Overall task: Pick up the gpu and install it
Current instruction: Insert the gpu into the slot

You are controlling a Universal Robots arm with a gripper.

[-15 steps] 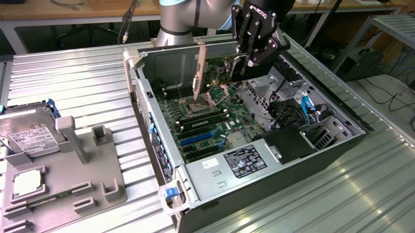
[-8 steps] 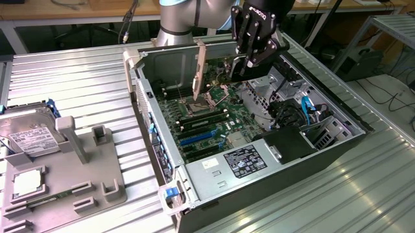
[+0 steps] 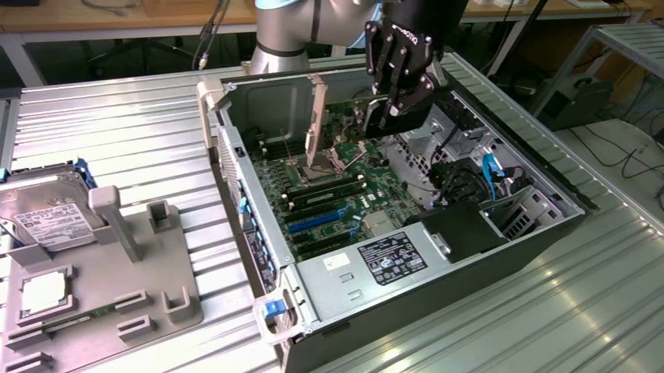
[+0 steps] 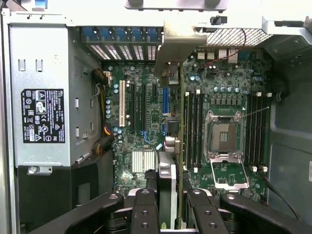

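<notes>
1. Ribbed metal tabletop (image 3: 124, 124); workbenches and loose cables behind it.
2. Open computer case (image 3: 233, 148) lies on its side with the motherboard (image 3: 343, 194) exposed.
3. Power supply (image 3: 363, 272) sits at the case's near end. Its black sticker (image 4: 43, 115) has white certification marks; the text is too small to read.
4. Grey fixture (image 3: 155, 303) at the exterior view's left holds a hard drive (image 3: 42, 221). White label, print illegible.
5. Pincer (image 3: 386, 118) hangs inside the case above the motherboard, clenched on the gpu (image 4: 166, 170). White lettering on the pincer's body, unreadable.
6. The gpu stands on edge between the black fingers (image 4: 145, 204) and runs from the pincer toward the case's rear wall.
7. Silver bracket (image 4: 173, 44) at the gpu's far end, near the rear vents. Whether the card is seated in a slot: cannot tell.
</notes>
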